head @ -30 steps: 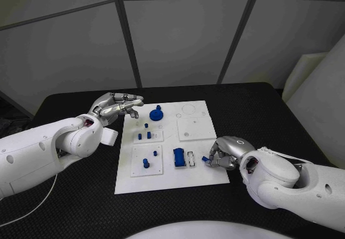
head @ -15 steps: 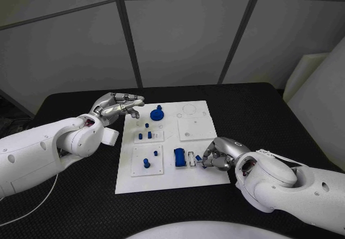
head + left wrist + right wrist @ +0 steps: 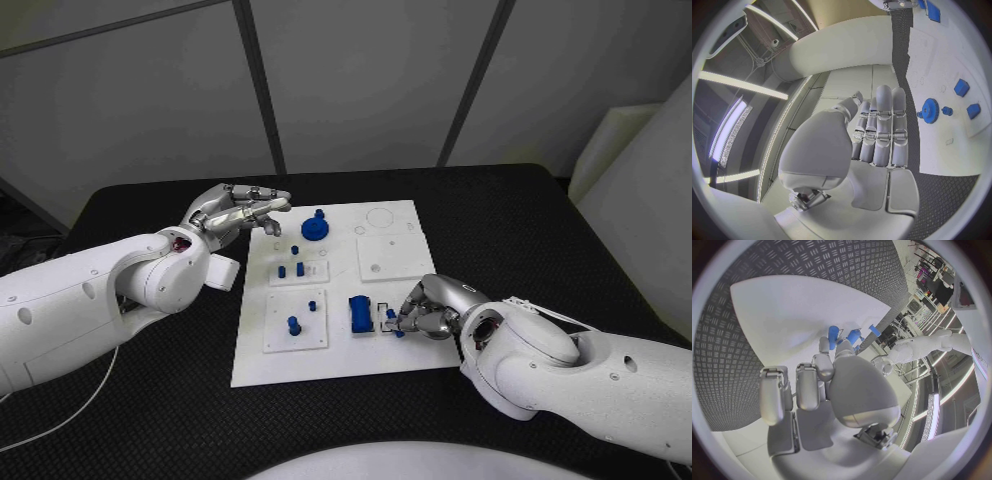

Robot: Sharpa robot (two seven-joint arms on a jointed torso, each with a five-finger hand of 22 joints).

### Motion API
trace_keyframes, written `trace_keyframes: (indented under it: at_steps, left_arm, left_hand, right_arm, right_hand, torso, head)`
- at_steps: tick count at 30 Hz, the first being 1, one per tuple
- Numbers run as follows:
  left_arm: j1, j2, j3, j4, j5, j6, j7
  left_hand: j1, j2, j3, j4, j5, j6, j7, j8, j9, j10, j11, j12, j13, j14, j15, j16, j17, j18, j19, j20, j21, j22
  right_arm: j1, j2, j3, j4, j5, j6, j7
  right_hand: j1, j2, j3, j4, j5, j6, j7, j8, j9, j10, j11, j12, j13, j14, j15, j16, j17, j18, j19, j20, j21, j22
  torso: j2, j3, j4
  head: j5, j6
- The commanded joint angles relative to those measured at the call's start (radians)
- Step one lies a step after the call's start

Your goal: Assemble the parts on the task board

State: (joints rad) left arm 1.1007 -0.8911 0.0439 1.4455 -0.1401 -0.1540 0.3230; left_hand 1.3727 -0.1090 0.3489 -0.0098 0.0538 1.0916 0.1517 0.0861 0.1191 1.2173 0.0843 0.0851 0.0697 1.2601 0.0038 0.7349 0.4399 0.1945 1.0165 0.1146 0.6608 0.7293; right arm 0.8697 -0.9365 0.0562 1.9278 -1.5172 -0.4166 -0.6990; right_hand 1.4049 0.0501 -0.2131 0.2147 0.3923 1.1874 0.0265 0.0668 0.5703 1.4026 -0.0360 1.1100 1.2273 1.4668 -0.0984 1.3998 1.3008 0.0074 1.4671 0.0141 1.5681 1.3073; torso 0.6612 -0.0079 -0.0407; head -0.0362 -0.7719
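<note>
Board (image 3: 339, 290) lies flat mid-counter (image 3: 144, 400), white, long side running away from the robot. Blue parts on it: gear (image 3: 315, 232) with a knob at the far left corner, two small pegs (image 3: 296, 269) in a raised square tile behind mid-left, two more pegs on the near-left tile, a long block (image 3: 358, 313) lying just right of that tile. Plain white tile (image 3: 392, 257) with small holes sits far right.

Right hand (image 3: 430, 308) is over the board's near right edge, fingers curled in and down beside the block. A small blue piece (image 3: 398, 326) shows at its fingertips, next to a white slot; looks pinched, contact with the board cannot be told. Right wrist view: fingertips (image 3: 824, 347) bunch over blue bits (image 3: 833, 333) on the white board, thumb folded across the palm.

Left hand (image 3: 238, 214) hovers at the board's far left corner, just left of the gear, fingers bent loosely together, holding nothing, not touching board. Left wrist view: fingers (image 3: 882, 125) straight-ish side by side, gear (image 3: 930, 108) beyond them, apart.
</note>
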Motion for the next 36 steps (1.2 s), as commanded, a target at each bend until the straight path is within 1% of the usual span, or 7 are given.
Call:
trace_keyframes:
  at_steps: [1, 12, 17, 19, 24, 29, 36]
  left_arm:
    - [0.001, 0.002, 0.001, 0.000, 0.003, 0.003, 0.002]
    - [0.001, 0.006, 0.001, -0.003, 0.003, 0.006, -0.003]
    - [0.001, 0.007, 0.001, -0.004, 0.003, 0.006, -0.005]
    - [0.001, 0.007, 0.001, -0.004, 0.003, 0.007, -0.006]
    - [0.001, 0.007, 0.001, -0.005, 0.003, 0.007, -0.007]
    - [0.001, 0.007, 0.001, -0.005, 0.003, 0.007, -0.008]
    - [0.001, 0.007, 0.001, -0.006, 0.003, 0.006, -0.009]
  left_hand:
    - [0.004, 0.004, -0.002, -0.005, -0.003, 0.001, -0.002, -0.005, 0.002, -0.004, 0.002, -0.003, 0.001, 0.005, 0.004, -0.006, -0.001, -0.012, 0.007, 0.002, -0.005, -0.001]
    - [0.004, 0.004, -0.002, -0.005, -0.003, 0.001, -0.002, -0.005, 0.002, -0.004, 0.002, -0.003, 0.001, 0.005, 0.004, -0.006, -0.001, -0.012, 0.007, 0.002, -0.005, -0.001]
    - [0.004, 0.004, -0.002, -0.005, -0.003, 0.001, -0.002, -0.005, 0.002, -0.004, 0.002, -0.003, 0.001, 0.005, 0.004, -0.006, -0.001, -0.012, 0.007, 0.002, -0.005, -0.001]
    - [0.004, 0.005, -0.002, -0.005, -0.003, 0.001, -0.001, -0.006, 0.002, -0.005, 0.002, -0.003, 0.001, 0.005, 0.004, -0.007, -0.002, -0.012, 0.008, 0.002, -0.006, -0.001]
    - [0.004, 0.005, -0.002, -0.005, -0.003, 0.001, -0.001, -0.006, 0.002, -0.005, 0.002, -0.003, 0.001, 0.005, 0.004, -0.007, -0.002, -0.012, 0.009, 0.002, -0.007, -0.002]
    - [0.004, 0.005, -0.002, -0.005, -0.003, 0.001, -0.001, -0.006, 0.002, -0.005, 0.002, -0.003, 0.001, 0.005, 0.004, -0.007, -0.002, -0.012, 0.009, 0.002, -0.007, -0.002]
    - [0.004, 0.005, -0.002, -0.005, -0.003, 0.001, -0.001, -0.006, 0.002, -0.005, 0.002, -0.004, 0.001, 0.005, 0.004, -0.007, -0.002, -0.012, 0.009, 0.002, -0.007, -0.002]
  right_arm:
    - [0.002, 0.009, 0.001, -0.007, 0.022, -0.019, -0.010]
    - [0.002, 0.031, 0.001, -0.022, 0.024, -0.023, -0.009]
    - [0.002, 0.036, 0.001, -0.022, 0.024, -0.042, -0.008]
    - [0.002, 0.037, 0.001, -0.022, 0.024, -0.048, -0.007]
    - [0.002, 0.038, 0.001, -0.021, 0.024, -0.060, -0.004]
    - [0.002, 0.035, 0.001, -0.020, 0.021, -0.063, -0.005]
    - [0.002, 0.037, 0.001, -0.020, 0.018, -0.076, -0.002]
  right_hand:
    - [-0.012, -0.001, -0.002, 0.008, 0.003, 0.006, 0.001, 0.001, -0.002, 0.014, -0.008, 0.005, 0.001, 0.051, -0.008, 0.003, 0.001, -0.007, 0.104, -0.008, 0.003, 0.263]
    - [-0.028, -0.006, -0.014, 0.025, 0.000, 0.009, 0.001, 0.000, -0.002, 0.014, -0.008, 0.006, 0.002, 0.051, -0.008, 0.002, 0.000, -0.007, 0.104, -0.008, 0.003, 0.263]
    - [-0.043, -0.004, -0.023, 0.045, -0.003, 0.011, 0.002, 0.001, -0.002, 0.013, -0.007, 0.004, 0.001, 0.050, -0.007, 0.000, -0.003, -0.007, 0.104, -0.008, 0.003, 0.263]
    - [-0.044, -0.004, -0.023, 0.046, -0.003, 0.012, 0.001, 0.001, -0.001, 0.013, -0.007, 0.005, 0.002, 0.050, -0.007, 0.000, -0.003, -0.007, 0.104, -0.008, 0.003, 0.263]
    - [-0.021, -0.005, -0.018, 0.039, 0.002, 0.018, -0.004, 0.003, 0.001, 0.014, -0.011, 0.006, 0.003, 0.050, -0.010, 0.000, -0.002, -0.007, 0.104, -0.009, 0.003, 0.263]
    - [0.018, -0.005, -0.008, 0.022, 0.027, 0.021, -0.008, 0.003, 0.004, 0.012, -0.015, 0.004, 0.002, 0.051, -0.013, 0.001, -0.001, -0.007, 0.104, -0.012, 0.003, 0.263]
    - [0.024, -0.006, -0.007, 0.019, 0.031, 0.021, -0.008, 0.002, 0.005, 0.012, -0.015, 0.004, 0.002, 0.051, -0.013, 0.001, -0.001, -0.007, 0.104, -0.012, 0.003, 0.263]
  torso:
    - [-0.001, 0.0007, 0.0000]
    - [0.000, 0.0005, -0.0003]
    - [0.000, 0.0011, -0.0011]
    - [0.000, 0.0009, -0.0012]
    - [-0.001, 0.0009, -0.0011]
    - [-0.002, 0.0011, -0.0012]
    - [-0.002, 0.0015, -0.0025]
  head:
    - [0.002, -0.001]
    - [0.005, -0.005]
    - [0.008, -0.006]
    - [0.008, -0.006]
    - [0.010, -0.008]
    - [0.011, -0.008]
    - [0.009, -0.005]
